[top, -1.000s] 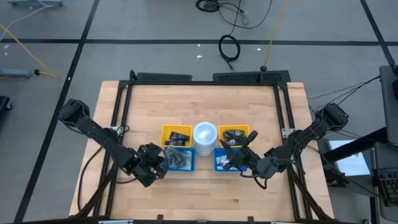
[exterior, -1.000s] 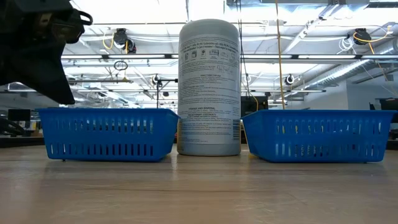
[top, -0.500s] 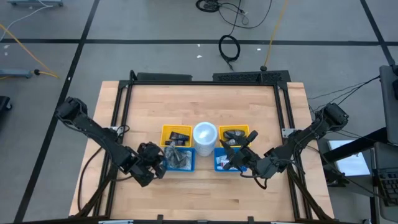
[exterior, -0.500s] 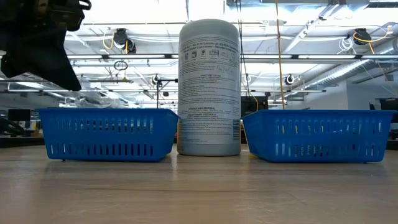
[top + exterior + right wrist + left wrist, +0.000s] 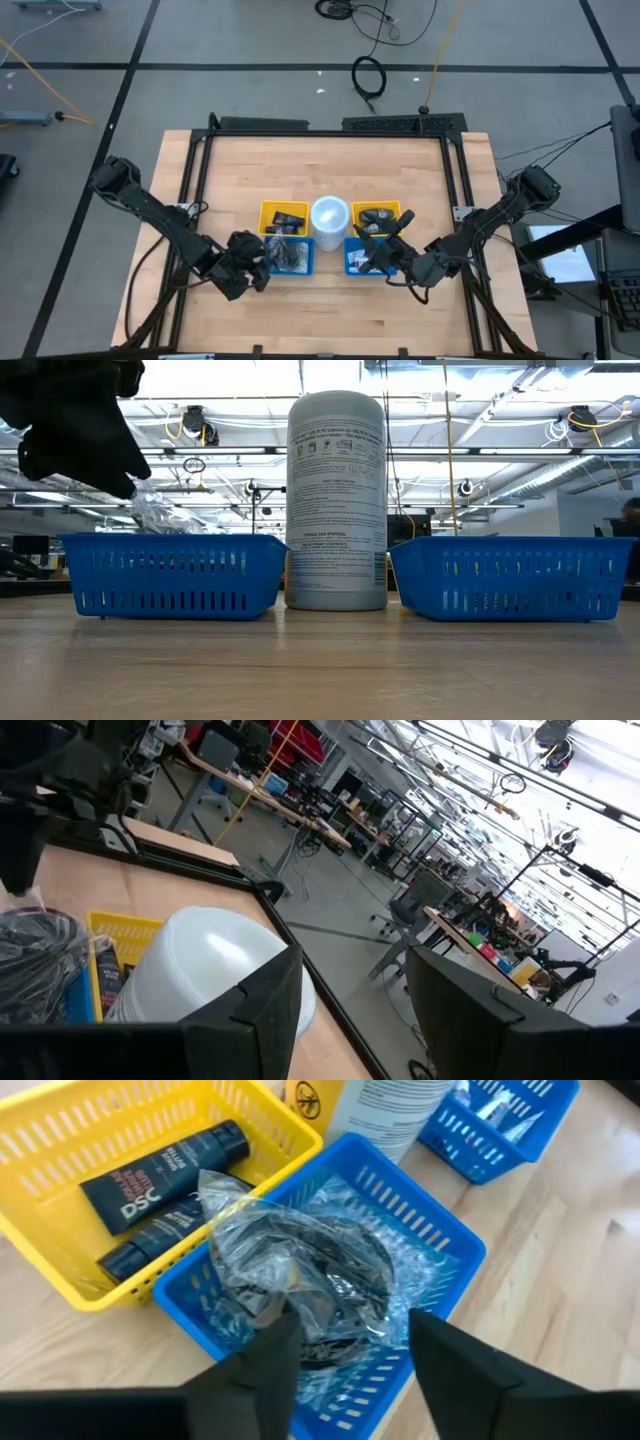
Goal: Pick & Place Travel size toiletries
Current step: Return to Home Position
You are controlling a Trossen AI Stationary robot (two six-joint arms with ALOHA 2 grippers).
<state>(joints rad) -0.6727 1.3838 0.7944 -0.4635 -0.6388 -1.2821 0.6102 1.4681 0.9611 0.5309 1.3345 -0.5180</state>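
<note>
Two grippers are above the front half of the table [image 5: 230,160], one at each blue bin. L side first: the left gripper [image 5: 256,264] sits at the outer edge of the left blue bin [image 5: 290,272], fingers [image 5: 262,1370] set well apart. A crinkly clear bag [image 5: 300,1270] bulges up btwn them, w/ something dark inside, can't make out what. The bag touches one finger; whether it's actually gripped, can't tell. In the low view the bag pokes up above the bin's rim, right under the dark gripper. Just behind this bin, touching it, the left yellow bin [image 5: 60,1130] holds two black tubes [image 5: 165,1165] lying side by side. Centre: a white canister [image 5: 329,215] stands upright btwn the bins, printed label facing the low cam. R side: the right gripper [image 5: 378,252] hovers over the right blue bin [image 5: 348,268], fingers [image 5: 250,1010] spread wide, nothing btwn them. The travel size toiletries [image 5: 490,1110] are small silvery-white pieces lying inside the right blue bin, seen from the left wrist cam just past the canister. Too small to count. A second yellow bin [image 5: 378,206] sits behind that one w/ dark items in it, just beside the canister.
</note>
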